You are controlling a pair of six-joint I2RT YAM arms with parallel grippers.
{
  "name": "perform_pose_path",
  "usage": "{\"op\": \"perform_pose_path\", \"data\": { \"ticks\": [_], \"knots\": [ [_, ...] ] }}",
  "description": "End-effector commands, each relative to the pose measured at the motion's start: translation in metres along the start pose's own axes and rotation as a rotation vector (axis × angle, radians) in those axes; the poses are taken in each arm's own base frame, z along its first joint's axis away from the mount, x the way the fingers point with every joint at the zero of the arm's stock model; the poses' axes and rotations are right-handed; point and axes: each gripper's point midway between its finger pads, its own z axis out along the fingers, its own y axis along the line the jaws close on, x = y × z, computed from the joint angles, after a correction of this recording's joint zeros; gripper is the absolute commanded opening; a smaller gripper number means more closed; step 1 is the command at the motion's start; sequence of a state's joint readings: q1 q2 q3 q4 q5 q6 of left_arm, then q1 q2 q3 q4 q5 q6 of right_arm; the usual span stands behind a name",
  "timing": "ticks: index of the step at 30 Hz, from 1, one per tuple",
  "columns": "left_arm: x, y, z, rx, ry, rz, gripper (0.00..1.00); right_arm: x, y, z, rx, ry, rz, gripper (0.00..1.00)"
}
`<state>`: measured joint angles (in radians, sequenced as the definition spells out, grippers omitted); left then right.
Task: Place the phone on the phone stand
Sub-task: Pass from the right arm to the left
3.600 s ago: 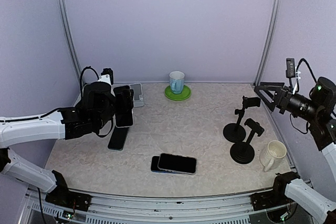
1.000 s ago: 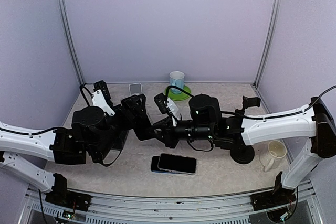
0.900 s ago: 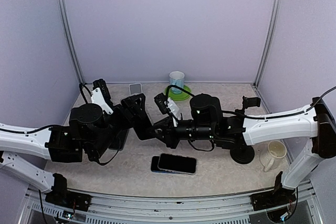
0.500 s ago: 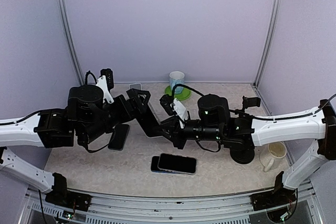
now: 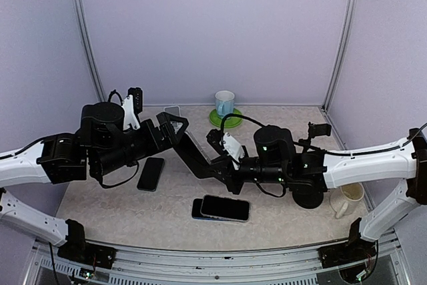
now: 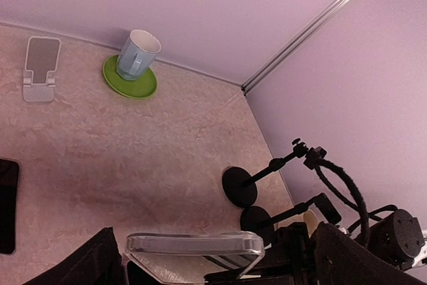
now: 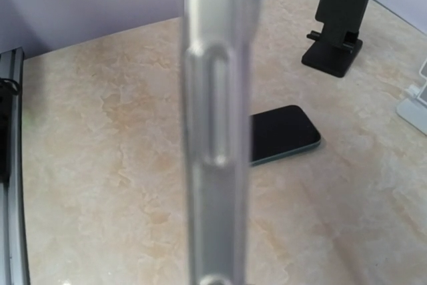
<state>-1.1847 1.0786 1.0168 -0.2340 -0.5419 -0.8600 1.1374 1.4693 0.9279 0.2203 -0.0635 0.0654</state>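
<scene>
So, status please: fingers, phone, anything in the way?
Left fingers open. Right fingers shut on phone, held above table. Phone's other end sits between left fingers.

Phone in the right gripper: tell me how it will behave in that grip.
Probably stiff: the phone juts straight from the right gripper without sagging. Likely slippery and apt to pivot: it is pinched near one end, and its edge looks smooth and glossy.

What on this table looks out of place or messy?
Two phones near the front edge lie stacked: the upper phone sits shifted sideways off the lower phone instead of flat on the table. The carried phone hangs tilted in mid-air, pinched in the right arm's jaws. Nothing looks spilled or broken.
</scene>
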Motion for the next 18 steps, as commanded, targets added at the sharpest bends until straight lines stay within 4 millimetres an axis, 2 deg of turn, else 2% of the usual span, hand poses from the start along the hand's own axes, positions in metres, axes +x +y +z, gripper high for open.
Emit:
{"op": "perform_pose_path", "data": {
  "ticks": [1, 7, 18],
  "knots": [
    [0.005, 0.001, 0.006, -0.014, 0.041, 0.006, 0.99, -0.039, 0.004, -0.019, -0.007, -0.141, -0.033, 0.00],
    [0.010, 0.006, 0.012, -0.014, 0.053, -0.003, 0.99, -0.042, 0.008, -0.023, -0.028, -0.155, -0.058, 0.00],
    [0.026, 0.000, 0.023, 0.029, 0.104, 0.005, 0.94, -0.040, 0.006, -0.018, -0.019, -0.137, -0.068, 0.00]
  ]
}}
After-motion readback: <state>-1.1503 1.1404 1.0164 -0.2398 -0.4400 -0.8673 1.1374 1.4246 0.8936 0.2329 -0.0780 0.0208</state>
